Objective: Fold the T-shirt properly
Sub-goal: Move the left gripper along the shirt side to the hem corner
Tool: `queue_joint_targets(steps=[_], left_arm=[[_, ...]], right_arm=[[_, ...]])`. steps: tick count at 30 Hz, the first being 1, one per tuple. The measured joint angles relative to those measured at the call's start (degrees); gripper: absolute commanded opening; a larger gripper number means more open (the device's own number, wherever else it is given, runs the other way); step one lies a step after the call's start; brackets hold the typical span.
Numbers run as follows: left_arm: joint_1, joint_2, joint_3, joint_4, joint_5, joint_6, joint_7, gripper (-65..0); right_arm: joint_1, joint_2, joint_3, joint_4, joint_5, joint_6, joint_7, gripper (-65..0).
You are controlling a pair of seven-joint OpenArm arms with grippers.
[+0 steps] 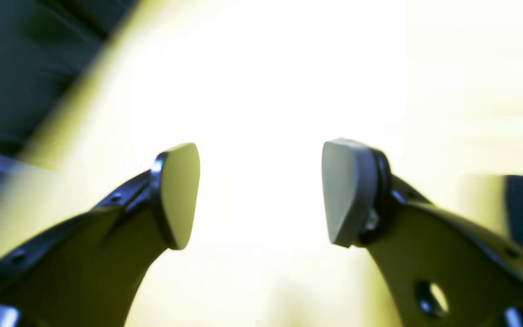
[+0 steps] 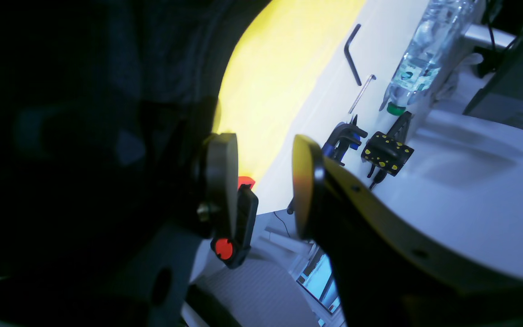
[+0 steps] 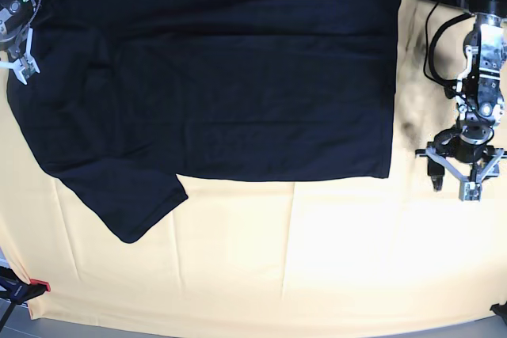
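My left wrist view is blown out: the yellow cloth (image 1: 261, 68) glares to white through the middle, and everything is smeared soft, the dark corners too. My right wrist view is mostly murky black on its left side, with the water bottle (image 2: 425, 59) near the top edge sharp. The base view is bright, even and sharp, with the T-shirt (image 3: 238, 77) reading as flat black.

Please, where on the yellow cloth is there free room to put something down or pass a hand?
Free: the wide strip of yellow table cloth below the black cotton T-shirt. A narrower strip lies between the shirt's right edge and the left gripper. Crowded: the top edge, with cables, and the top-left corner by the right gripper.
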Motion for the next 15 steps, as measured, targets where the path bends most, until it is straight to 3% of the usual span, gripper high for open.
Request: queue_joint_targets(steps=[3,5,9,15], left_arm=[[-0.2,3.4,-5.5,-4.1,-12.2,-13.9,-0.3,-23.0],[-0.1,4.1,-6.1,-7.5,-15.9,-18.4,-0.3,-23.0],[0.0,5.2,-6.2,-12.5,-16.0,-15.8,0.1,-23.0],[-0.1,6.0,-4.7,-13.7,-16.8,-19.8,0.2,-23.0]], right_arm=[[0.0,0.0,0.0,0.0,0.0,0.0,-0.1,-42.3],[0.0,0.0,0.0,0.0,-0.9,0.0,0.0,-42.3],[0.0,0.0,0.0,0.0,-1.4,0.0,0.2,-42.3],[0.0,0.0,0.0,0.0,-1.4,0.0,0.4,-42.3]])
